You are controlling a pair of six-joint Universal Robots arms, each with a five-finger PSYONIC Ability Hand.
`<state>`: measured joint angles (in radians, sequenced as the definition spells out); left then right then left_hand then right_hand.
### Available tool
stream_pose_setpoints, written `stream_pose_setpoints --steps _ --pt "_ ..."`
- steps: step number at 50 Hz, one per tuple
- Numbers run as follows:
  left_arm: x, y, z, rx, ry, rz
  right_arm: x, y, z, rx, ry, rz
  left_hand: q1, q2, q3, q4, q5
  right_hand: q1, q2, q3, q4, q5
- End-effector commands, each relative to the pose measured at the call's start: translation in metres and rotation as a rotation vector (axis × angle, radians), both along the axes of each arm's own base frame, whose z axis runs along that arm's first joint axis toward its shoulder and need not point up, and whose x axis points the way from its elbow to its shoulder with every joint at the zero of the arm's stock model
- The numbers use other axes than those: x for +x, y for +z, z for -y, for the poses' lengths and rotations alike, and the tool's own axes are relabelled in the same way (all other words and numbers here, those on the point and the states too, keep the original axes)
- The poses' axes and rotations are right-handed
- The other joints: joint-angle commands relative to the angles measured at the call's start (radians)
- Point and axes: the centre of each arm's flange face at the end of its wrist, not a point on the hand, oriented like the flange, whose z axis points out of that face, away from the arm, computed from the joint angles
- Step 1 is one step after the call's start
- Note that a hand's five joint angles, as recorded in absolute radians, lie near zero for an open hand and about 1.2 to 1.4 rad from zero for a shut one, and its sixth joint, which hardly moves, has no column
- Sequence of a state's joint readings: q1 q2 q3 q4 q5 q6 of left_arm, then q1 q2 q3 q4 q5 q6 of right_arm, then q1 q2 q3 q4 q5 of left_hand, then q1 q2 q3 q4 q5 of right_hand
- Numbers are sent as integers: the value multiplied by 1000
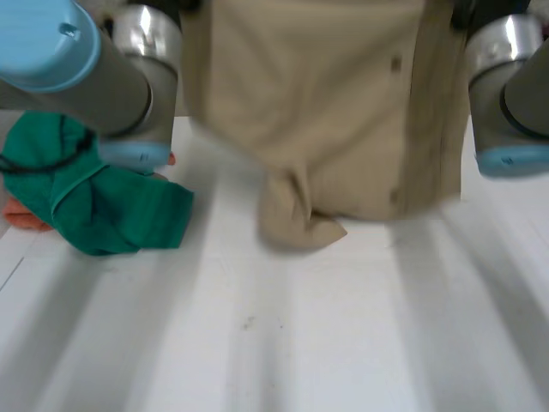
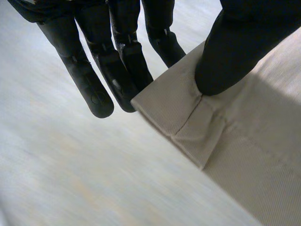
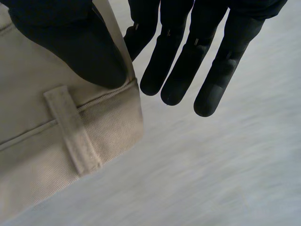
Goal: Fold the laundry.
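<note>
1 white table (image 1: pixel 343 343) is spread under everything. Above it 1 beige garment (image 1: pixel 317 103) is held up between the left arm (image 1: pixel 103 77) and the right arm (image 1: pixel 506 77). It hangs broad and flat, and its lower end is bunched and resting on the tabletop. Well apart from it, beside the left arm, 1 green cloth (image 1: pixel 111 210) lies crumpled. Partly covered beneath that is something orange (image 1: pixel 26 219); what it is cannot be told.

The left hand (image 2: pixel 235 47) is clamped on 1 top corner of the garment. Its thumb is pressed onto the cloth face and the cloth is pinched against fingers behind it, while the remaining fingers are stretched straight past the corner. The right hand (image 3: pixel 89 52) is fastened likewise on the opposite corner, with the thumb laid on the waistband just beside a belt loop (image 3: pixel 73 136). From that loop, trousers or shorts are judged likely.

The step is judged to be the laying-out before the 1st fold. Both pinches are set very near the corners, so cloth could be pulled free if the arms were spread too far or the hanging weight were swung. 1 side would then drop and the garment be left skewed. Creases could be trapped in the bunched lower end if it were lowered without being drawn flat. The green cloth could be caught if the sweep were carried toward it.
</note>
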<state>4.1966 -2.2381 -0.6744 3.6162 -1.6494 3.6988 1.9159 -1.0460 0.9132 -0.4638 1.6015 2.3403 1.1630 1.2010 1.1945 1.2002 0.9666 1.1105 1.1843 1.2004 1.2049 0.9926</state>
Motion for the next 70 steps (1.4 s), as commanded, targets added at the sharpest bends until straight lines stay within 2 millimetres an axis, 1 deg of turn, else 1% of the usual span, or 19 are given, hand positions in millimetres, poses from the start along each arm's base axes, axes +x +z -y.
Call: stream_pose_setpoints --steps 1,6,11,15,16,18,22,27,32,37,44,45,48,53,56,60,66,68,70 --pt "8 45 -10 -170 65 -146 8 38 -4 -271 36 87 233 195 202 196 255 286 212 196 191 229" --pt "8 8 -12 -19 39 -81 13 6 -1 -99 58 46 233 195 202 196 255 286 212 196 191 229" --pt "11 -36 -15 106 24 -2 10 -57 -7 201 67 -30 233 195 202 196 255 286 212 196 191 229" --pt "8 -85 -21 224 -11 96 7 -102 -15 362 78 -67 233 195 202 196 255 286 212 196 191 229" --pt "9 -108 -25 285 -20 136 7 -112 -17 393 79 -76 233 195 202 196 255 286 212 196 191 229" --pt "10 -131 -31 352 -23 173 7 -145 -21 486 79 -108 233 195 202 196 255 286 212 196 191 229" --pt "15 -178 -49 499 -33 259 13 -185 -35 603 87 -170 233 195 202 196 255 286 212 196 191 229" --pt "21 -217 -85 663 -61 361 4 -203 -53 738 78 -225 233 195 202 196 255 286 212 196 191 229" --pt "40 -199 -117 719 -65 397 -9 -199 -82 863 72 -295 233 195 202 196 255 286 212 196 191 229" --pt "60 -175 -151 737 -62 429 -30 -173 -135 1002 69 -429 233 195 202 196 255 286 212 196 191 229" --pt "97 -130 -222 892 -96 560 -61 -131 -207 1051 77 -663 233 195 202 196 255 286 212 196 191 229" --pt "104 -128 -236 945 -113 598 -62 -127 -211 1035 78 -668 233 195 202 196 255 286 212 196 191 229" --pt "105 -129 -245 985 -152 630 -63 -126 -219 1015 100 -678 233 195 202 196 255 286 212 196 191 229" --pt "94 -146 -238 997 -203 648 -64 -141 -220 1065 106 -686 233 195 202 196 255 286 212 196 191 229" --pt "77 -178 -212 1031 -190 669 -61 -168 -204 1134 100 -706 233 195 202 196 255 286 212 196 191 229" --pt "57 -195 -182 1018 -177 661 -55 -191 -179 1135 67 -710 233 195 202 196 255 286 212 196 191 229" --pt "27 -202 -130 931 -101 636 -40 -174 -124 917 -54 -620 233 195 202 196 255 286 212 196 191 229" --pt "13 -188 -99 815 -47 603 -34 -165 -104 836 -82 -583 233 195 202 196 255 286 212 196 191 229" --pt "2 -169 -79 692 -11 559 -23 -138 -73 678 -117 -501 233 195 202 196 255 286 212 196 191 229"
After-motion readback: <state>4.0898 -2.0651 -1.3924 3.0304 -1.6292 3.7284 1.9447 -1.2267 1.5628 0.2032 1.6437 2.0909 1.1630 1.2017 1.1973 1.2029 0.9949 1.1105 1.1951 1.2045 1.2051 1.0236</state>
